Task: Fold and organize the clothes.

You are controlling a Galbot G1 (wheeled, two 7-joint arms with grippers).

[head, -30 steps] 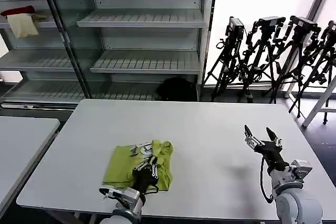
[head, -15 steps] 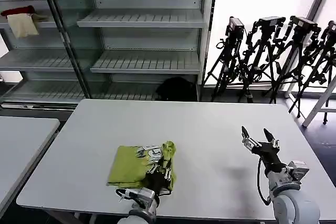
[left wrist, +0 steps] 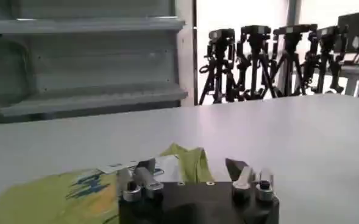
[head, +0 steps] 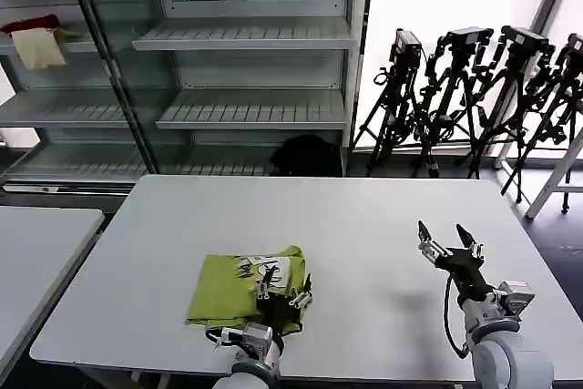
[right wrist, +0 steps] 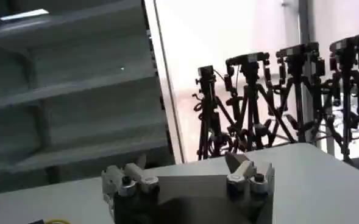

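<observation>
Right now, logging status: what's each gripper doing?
Left gripper: open, over the T-shirt's right edge.
Right gripper: open, holding nothing.

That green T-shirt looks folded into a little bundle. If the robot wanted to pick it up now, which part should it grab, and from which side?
Probably the raised, bunched edge of the lime-green T-shirt on its right side, beside the open left gripper. The fabric stands up there, so fingers can close around it, coming from the robot's near side. The rest lies flat against the table, harder to pinch. The right gripper hovers apart, open.
</observation>
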